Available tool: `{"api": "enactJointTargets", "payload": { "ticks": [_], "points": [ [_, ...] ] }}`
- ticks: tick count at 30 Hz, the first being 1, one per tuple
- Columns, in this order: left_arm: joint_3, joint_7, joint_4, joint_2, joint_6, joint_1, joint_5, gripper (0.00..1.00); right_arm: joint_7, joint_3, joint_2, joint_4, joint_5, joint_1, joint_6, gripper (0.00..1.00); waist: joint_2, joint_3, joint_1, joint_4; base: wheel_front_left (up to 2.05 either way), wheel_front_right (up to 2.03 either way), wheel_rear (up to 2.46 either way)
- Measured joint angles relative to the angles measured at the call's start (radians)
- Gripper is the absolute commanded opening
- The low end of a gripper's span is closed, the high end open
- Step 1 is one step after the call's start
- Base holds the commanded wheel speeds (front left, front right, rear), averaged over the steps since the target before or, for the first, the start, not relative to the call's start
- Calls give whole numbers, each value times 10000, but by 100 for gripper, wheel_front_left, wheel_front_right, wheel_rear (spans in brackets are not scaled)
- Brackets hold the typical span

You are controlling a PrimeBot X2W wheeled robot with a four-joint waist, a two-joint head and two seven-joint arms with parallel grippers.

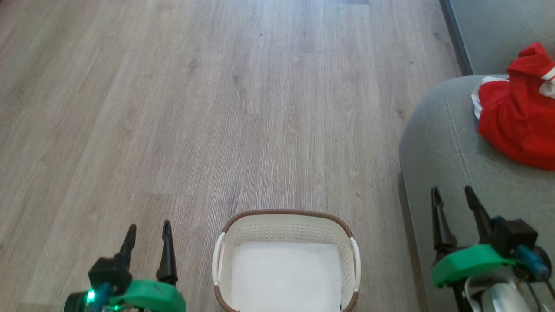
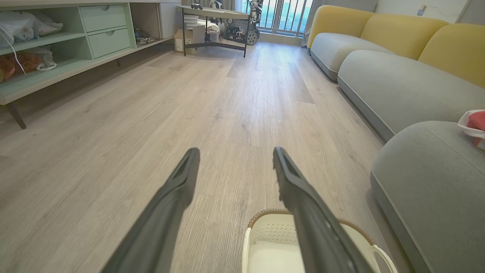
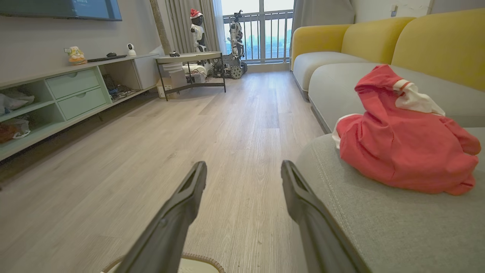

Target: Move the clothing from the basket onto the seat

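Clothing [image 1: 518, 117] lay heaped on the seat [image 1: 438, 143], clear of its floor-side edge, so it likely wouldn't slide off. Basket [image 1: 286, 219] looked empty; task probably done. Left gripper [image 1: 149, 225] and right gripper [image 1: 452, 190] were spread open, holding nothing, flanking the basket.

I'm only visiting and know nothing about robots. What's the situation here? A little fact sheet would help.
Clothing: red and white heap lying on the seat
Basket: no clothing visible inside, standing on the wooden floor beside the seat
Left jaws: open, holding nothing, left of the basket
Right jaws: open, holding nothing, over the seat's near edge
Job status: looks finished
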Motion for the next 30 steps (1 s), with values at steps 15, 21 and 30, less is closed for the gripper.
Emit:
{"api": "enactJointTargets", "payload": {
  "ticks": [15,21,30],
  "points": [
    [314,0,-163,-92,-174,313,178,100,0,291,33,-111,236,425,0,100,0,-107,0,-92,0,0,0],
    [326,0,-161,-109,-196,313,265,100,0,290,33,-104,236,425,0,100,0,-126,0,-67,0,0,0],
    [320,21,6,-148,-255,314,251,0,6,259,38,79,234,426,0,0,0,-134,0,-15,0,0,0]
  ]
}}
